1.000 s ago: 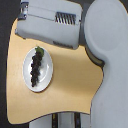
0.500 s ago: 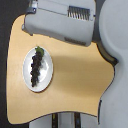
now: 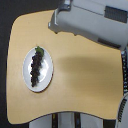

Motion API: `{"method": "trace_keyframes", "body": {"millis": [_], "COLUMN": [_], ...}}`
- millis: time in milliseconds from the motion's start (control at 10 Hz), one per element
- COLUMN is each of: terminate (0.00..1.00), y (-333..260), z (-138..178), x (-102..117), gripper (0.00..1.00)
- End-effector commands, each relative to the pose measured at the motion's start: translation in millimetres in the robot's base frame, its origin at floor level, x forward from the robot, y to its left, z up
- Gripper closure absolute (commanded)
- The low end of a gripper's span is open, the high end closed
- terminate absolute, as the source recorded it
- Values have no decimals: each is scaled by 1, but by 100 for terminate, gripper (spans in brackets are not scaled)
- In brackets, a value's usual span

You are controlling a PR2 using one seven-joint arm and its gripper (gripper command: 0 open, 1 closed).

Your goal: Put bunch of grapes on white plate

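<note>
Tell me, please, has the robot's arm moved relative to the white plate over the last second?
Yes. The arm has drawn back toward the exterior view's upper right, away from the white plate, which stays put with the bunch of grapes on it.

Arm (image 3: 90, 25) now farther toward upper right

Light wooden table (image 3: 85, 75)

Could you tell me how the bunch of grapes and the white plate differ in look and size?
The bunch of grapes is dark purple-black and bumpy, with a green leaf at its far end; the white plate is smooth and glossy. The bunch is narrow and elongated, while the plate is oval. The plate is slightly longer than the bunch. They share a spot: the grapes lie on the plate, on the wooden table.
</note>
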Motion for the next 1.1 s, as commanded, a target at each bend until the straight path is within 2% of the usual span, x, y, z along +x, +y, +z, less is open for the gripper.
{"method": "trace_keyframes", "body": {"millis": [0,400,700,1000], "terminate": [0,0,0,0], "y": [-130,-203,-232,-234], "z": [22,35,31,25], "x": [2,-20,-36,-49], "gripper": [0,0,0,0]}}
